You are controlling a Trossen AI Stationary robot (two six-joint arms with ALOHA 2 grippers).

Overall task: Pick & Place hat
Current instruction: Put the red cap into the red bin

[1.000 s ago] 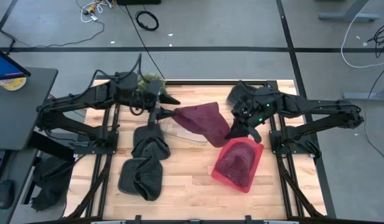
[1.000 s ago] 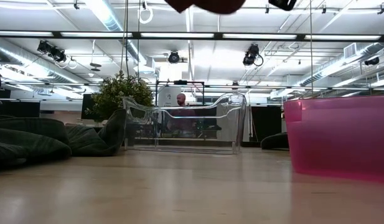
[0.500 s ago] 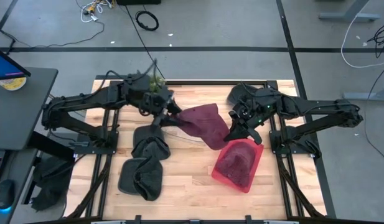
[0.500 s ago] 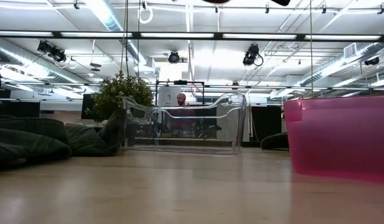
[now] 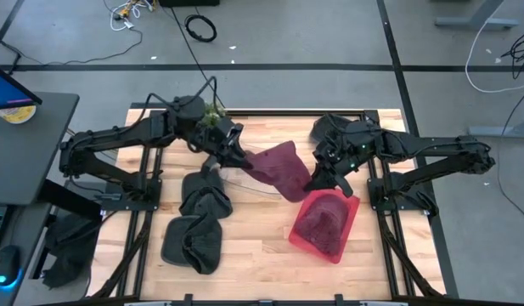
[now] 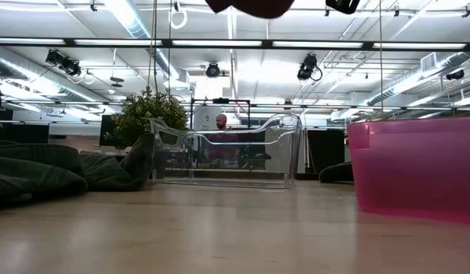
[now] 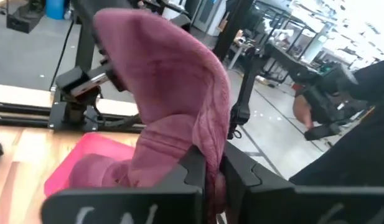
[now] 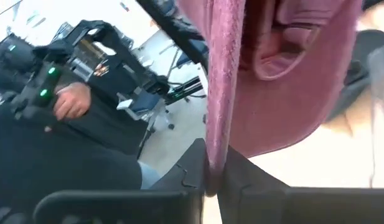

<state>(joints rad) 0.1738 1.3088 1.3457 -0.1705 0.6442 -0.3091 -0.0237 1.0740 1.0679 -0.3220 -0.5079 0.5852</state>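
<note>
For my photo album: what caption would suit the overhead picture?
Two robot arms hold a maroon hat stretched between the left gripper and right gripper, above the table beside a pink bin.

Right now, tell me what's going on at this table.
Both arms hold one maroon hat stretched between them in the air above the wooden table. The left gripper is shut on one edge, the right gripper on the opposite edge. Just below the right gripper sits a pink bin with another maroon hat already inside. A clear bin stands near the middle, and dark green hats lie on the left side.
</note>
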